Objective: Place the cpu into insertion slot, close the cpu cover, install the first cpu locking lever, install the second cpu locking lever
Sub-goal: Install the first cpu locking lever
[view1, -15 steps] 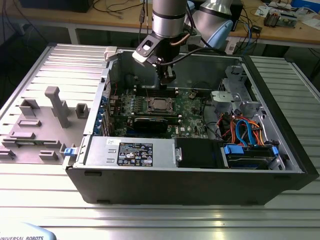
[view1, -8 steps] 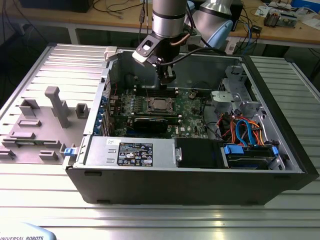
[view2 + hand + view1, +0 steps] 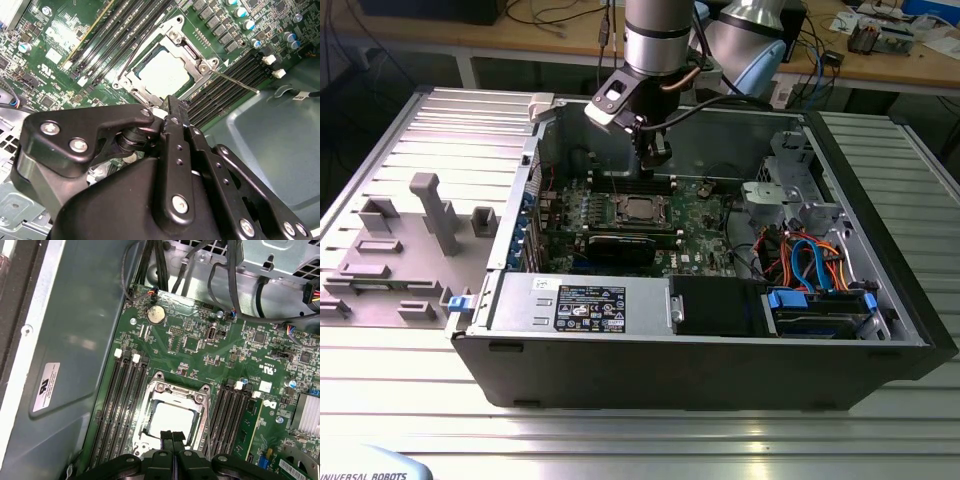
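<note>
- Jaws hang inside the computer case [image 3: 720, 370] in the exterior view, just above the cpu [image 3: 640, 209].
- Second wrist view: jaws together, holding nothing. A thin locking lever [image 3: 235, 81] juts free beside the cpu cover [image 3: 196, 59]. It is probably springy, slippery wire, best pushed near its free end.
- First wrist view: the cpu lies in the insertion slot [image 3: 149, 412].
</note>
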Tool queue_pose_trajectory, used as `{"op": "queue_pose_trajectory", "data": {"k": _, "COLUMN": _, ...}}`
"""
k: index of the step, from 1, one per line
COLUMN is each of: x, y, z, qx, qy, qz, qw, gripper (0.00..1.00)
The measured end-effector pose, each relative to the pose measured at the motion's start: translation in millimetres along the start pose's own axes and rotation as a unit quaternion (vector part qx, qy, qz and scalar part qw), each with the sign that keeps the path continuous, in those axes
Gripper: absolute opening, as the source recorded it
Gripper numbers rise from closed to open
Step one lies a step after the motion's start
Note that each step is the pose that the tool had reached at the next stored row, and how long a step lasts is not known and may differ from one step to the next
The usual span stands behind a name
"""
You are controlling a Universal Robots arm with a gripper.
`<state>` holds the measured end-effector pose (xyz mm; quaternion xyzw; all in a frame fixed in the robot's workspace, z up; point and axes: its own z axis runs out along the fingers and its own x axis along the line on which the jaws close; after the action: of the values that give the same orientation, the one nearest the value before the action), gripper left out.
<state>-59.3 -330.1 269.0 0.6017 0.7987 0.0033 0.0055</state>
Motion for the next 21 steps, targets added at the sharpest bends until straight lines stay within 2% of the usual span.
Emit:
{"op": "queue_pose_trajectory", "data": {"k": 4, "x": 0.0, "y": 0.0, "z": 0.0, "qx": -0.0001, "qy": 0.0004, "qz": -0.032, "qw": 0.9995, "gripper": 0.11}}
{"op": "queue_pose_trajectory", "data": {"k": 6, "x": 0.0, "y": 0.0, "z": 0.0, "qx": -0.0002, "qy": 0.0006, "qz": -0.049, "qw": 0.9988, "gripper": 0.11}}
{"op": "queue_pose_trajectory", "data": {"k": 9, "x": 0.0, "y": 0.0, "z": 0.0, "qx": -0.0004, "qy": 0.0009, "qz": -0.077, "qw": 0.997, "gripper": 0.11}}
{"op": "queue_pose_trajectory", "data": {"k": 11, "x": 0.0, "y": 0.0, "z": 0.0, "qx": -0.0005, "qy": 0.0014, "qz": -0.115, "qw": 0.9934, "gripper": 0.11}}
{"op": "queue_pose_trajectory", "data": {"k": 13, "x": 0.0, "y": 0.0, "z": 0.0, "qx": -0.0007, "qy": 0.0016, "qz": -0.137, "qw": 0.9906, "gripper": 0.11}}
{"op": "queue_pose_trajectory", "data": {"k": 15, "x": 0.0, "y": 0.0, "z": 0.0, "qx": -0.0008, "qy": 0.0019, "qz": -0.159, "qw": 0.9873, "gripper": 0.11}}
{"op": "queue_pose_trajectory", "data": {"k": 16, "x": 0.0, "y": 0.0, "z": 0.0, "qx": -0.0008, "qy": 0.002, "qz": -0.172, "qw": 0.9851, "gripper": 0.11}}
{"op": "queue_pose_trajectory", "data": {"k": 21, "x": 0.0, "y": 0.0, "z": 0.0, "qx": -0.001, "qy": 0.0026, "qz": -0.217, "qw": 0.9762, "gripper": 0.11}}
